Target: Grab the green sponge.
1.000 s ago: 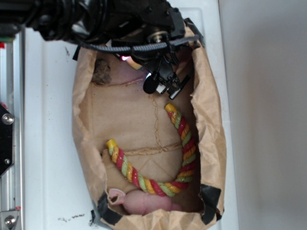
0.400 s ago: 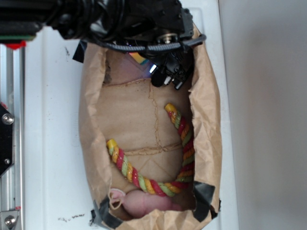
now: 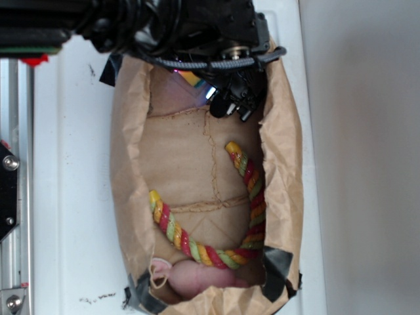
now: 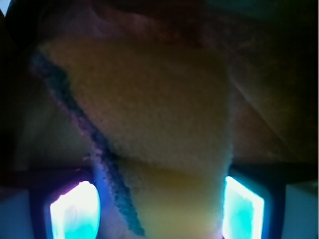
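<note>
- The claw (image 3: pixel 230 105) hangs at the top end of the paper bag (image 3: pixel 285 164), inside its mouth, under the black arm (image 3: pixel 164 26) that covers the bag's upper rim.
- In the wrist view its two fingers (image 4: pixel 75 211) stand apart, lit blue-white at the lower corners, with the sponge (image 4: pixel 159 129) between them.
- The sponge's narrow lower end fills the gap, its right edge against the right finger and its dark left edge just beside the left one; whether the claw presses it firmly I cannot tell.
- The sponge is a yellow wedge, broad at the top and narrowing downward, with a dark band along its slanted left edge.
- From outside only a small yellow corner (image 3: pixel 190 79) shows, just left of the claw, close to the bag's top wall.
- Brown paper stands close on the claw's right; the crumpled side wall leans inward there, leaving little room.
- Below the claw the bag floor (image 3: pixel 177 157) lies bare down to the rope.
- The red, yellow and green rope (image 3: pixel 252 197) curves in a U along the right wall and across the lower floor, well apart from the claw.
- A pink soft thing (image 3: pixel 197 279) sits at the bag's bottom end, touching the rope's bend.
- The bag lies on a white bench (image 3: pixel 72 164), with a metal rail (image 3: pixel 10 197) along its left edge.
</note>
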You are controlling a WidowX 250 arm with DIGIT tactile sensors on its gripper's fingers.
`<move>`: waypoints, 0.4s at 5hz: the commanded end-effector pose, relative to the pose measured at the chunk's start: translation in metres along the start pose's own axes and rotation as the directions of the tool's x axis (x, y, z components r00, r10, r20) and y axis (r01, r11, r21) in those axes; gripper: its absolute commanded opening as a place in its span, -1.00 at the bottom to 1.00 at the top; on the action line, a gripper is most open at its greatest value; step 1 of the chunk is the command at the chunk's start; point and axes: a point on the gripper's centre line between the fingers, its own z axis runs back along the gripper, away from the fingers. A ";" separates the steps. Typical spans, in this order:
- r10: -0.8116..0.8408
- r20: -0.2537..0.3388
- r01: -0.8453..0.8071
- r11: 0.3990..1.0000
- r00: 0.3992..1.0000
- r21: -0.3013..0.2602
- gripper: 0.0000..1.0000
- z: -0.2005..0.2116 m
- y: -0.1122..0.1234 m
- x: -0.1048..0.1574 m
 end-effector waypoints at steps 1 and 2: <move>0.083 0.049 -0.083 0.996 0.995 -0.016 -1.00 0.008 0.019 0.019; 0.089 0.052 -0.088 0.996 0.995 -0.011 -1.00 0.011 0.020 0.019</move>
